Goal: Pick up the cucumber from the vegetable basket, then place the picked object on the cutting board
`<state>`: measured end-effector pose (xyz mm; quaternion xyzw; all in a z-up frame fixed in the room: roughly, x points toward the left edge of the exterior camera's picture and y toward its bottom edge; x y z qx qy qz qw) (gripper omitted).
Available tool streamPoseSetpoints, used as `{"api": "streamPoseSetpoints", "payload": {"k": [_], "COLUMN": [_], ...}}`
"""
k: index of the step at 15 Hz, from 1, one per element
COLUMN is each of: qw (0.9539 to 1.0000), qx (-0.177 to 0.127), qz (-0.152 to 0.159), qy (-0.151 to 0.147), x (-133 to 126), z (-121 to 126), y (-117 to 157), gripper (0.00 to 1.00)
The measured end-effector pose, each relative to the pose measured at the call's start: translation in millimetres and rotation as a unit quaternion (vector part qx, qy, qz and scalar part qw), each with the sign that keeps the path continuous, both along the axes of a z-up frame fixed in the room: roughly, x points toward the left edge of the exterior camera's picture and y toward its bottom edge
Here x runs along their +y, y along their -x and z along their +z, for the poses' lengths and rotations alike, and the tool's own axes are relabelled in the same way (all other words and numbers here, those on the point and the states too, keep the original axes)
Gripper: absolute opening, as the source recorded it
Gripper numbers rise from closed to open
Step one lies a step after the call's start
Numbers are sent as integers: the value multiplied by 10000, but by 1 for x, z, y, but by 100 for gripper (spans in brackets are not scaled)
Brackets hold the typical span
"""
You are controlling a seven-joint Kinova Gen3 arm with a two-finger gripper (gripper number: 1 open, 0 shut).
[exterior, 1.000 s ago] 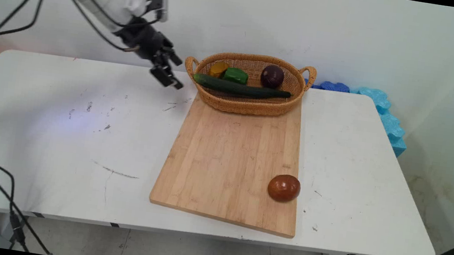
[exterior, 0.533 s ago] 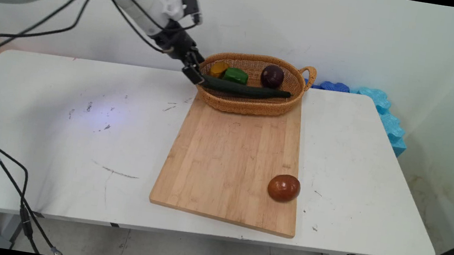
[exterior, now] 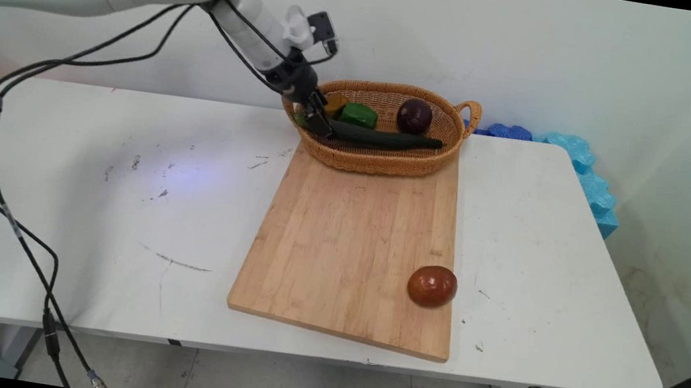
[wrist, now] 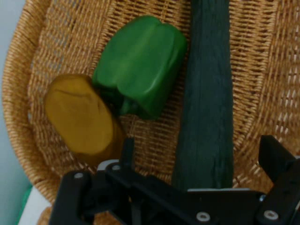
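My gripper (exterior: 318,125) is inside the left end of a woven basket (exterior: 383,162), open. In the hand view my gripper (wrist: 201,159) straddles the near end of a long dark green cucumber (wrist: 206,108), one finger (wrist: 126,150) to its left and one to its right, with gaps on both sides. A green pepper (wrist: 140,65) and a yellow pepper (wrist: 82,117) lie just left of the cucumber on the wicker basket (wrist: 262,70). In the main view the cucumber (exterior: 379,137) lies along the basket's front, with the green pepper (exterior: 358,114) and yellow pepper (exterior: 332,104) behind it.
A dark purple onion (exterior: 414,116) sits at the basket's right end. The basket stands on the far end of a wooden cutting board (exterior: 344,254). A red-brown tomato (exterior: 432,286) rests near the board's front right corner. Blue foam pieces (exterior: 583,165) lie at the table's back right.
The arm has swung right from above the bare table to the basket and come down, so the gripper now sits over the cucumber's left end. Nothing else has moved.
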<state>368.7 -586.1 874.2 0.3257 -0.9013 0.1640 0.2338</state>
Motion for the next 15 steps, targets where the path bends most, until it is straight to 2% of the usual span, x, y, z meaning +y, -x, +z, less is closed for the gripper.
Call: {"api": "streamPoseSetpoints", "payload": {"k": [5, 6, 15], "qw": [9999, 9999, 9997], "qx": [-123, -145, -228], "qz": [24, 24, -124], "qy": [-81, -86, -47], "x": [-12, -13, -16], "z": [-18, -20, -21], "y": [15, 18, 28], "gripper": [100, 0, 0]}}
